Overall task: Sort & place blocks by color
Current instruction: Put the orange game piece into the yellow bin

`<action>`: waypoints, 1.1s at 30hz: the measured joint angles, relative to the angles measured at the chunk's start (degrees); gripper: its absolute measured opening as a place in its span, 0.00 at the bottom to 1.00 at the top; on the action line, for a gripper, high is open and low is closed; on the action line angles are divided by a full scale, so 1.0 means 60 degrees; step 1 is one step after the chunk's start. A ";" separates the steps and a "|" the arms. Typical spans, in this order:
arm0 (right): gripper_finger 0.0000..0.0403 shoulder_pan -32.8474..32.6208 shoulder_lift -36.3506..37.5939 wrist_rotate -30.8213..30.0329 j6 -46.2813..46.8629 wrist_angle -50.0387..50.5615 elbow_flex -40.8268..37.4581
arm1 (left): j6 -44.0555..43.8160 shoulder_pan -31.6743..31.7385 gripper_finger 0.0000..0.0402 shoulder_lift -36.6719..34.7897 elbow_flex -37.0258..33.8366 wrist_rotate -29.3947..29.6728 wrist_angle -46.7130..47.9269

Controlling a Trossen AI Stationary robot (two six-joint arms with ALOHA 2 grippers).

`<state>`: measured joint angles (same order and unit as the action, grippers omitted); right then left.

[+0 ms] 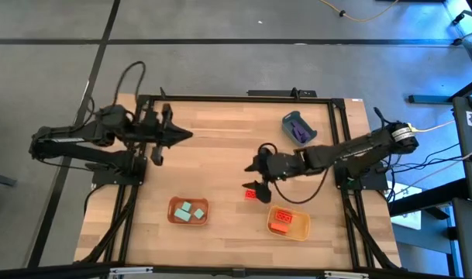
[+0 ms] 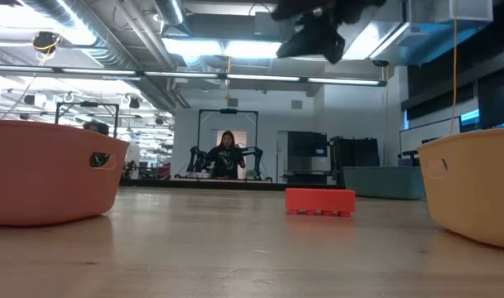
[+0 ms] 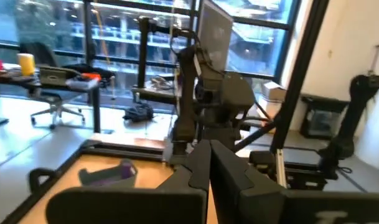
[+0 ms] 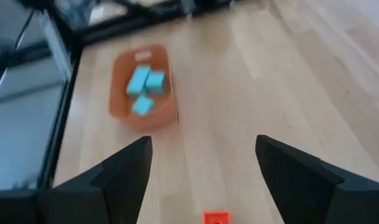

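Observation:
A red studded block (image 1: 257, 193) lies flat on the table, also seen in the low view (image 2: 320, 201) and at the right wrist picture's bottom edge (image 4: 216, 217). My right gripper (image 1: 254, 175) hangs open above it, slightly toward the table's far side; in its wrist view the fingers (image 4: 203, 163) stand wide apart. Three teal cubes (image 1: 191, 211) sit in an orange tray (image 1: 173, 213). Red blocks (image 1: 281, 222) lie in a yellow-orange tray (image 1: 301, 225). Purple bars (image 1: 301, 130) rest in a blue-grey cup (image 1: 291, 121). My left gripper (image 1: 187, 136) waits, shut, over the table's far left.
The two trays stand near the table's near edge, either side of the red block; in the low view their walls (image 2: 45, 170) (image 2: 475, 186) flank it. Bare wood spreads across the table's middle. A black frame rims the table. A person (image 2: 227, 155) stands far off in the room.

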<state>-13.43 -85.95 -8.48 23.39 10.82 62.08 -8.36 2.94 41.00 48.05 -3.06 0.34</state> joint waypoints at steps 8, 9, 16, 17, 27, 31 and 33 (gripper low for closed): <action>0.72 0.0252 -0.0973 0.1280 -0.1280 0.1389 -0.0004 | -0.0089 -0.0004 0.00 -0.1094 -0.0550 0.0483 0.0008; 0.72 0.0197 -0.1213 0.1319 -0.1257 0.1331 -0.0004 | -0.0095 -0.0002 0.00 -0.1114 -0.0590 0.0532 0.0003; 0.72 -0.0226 -0.2837 0.1284 -0.1190 0.1321 -0.0007 | -0.0095 -0.0001 0.00 -0.1089 -0.0670 0.0660 0.0020; 0.72 -0.0283 -0.3034 0.1215 -0.1191 0.1334 -0.0007 | -0.0097 0.0000 0.00 -0.1087 -0.0670 0.0661 0.0021; 0.72 -0.0427 -0.4025 0.0419 -0.0417 0.1262 0.0036 | -0.0095 0.0000 0.00 -0.1087 -0.0670 0.0653 0.0023; 0.71 -0.0444 -0.4039 0.0418 -0.0331 0.1262 0.0030 | -0.0091 -0.0001 0.00 -0.1087 -0.0670 0.0650 0.0022; 0.69 -0.0459 -0.4044 0.0403 -0.0334 0.1278 0.0026 | -0.0087 0.0000 0.00 -0.1087 -0.0670 0.0646 0.0022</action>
<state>-16.19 -110.21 -6.06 21.39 18.49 62.24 -8.88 2.94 34.48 44.03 0.82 0.47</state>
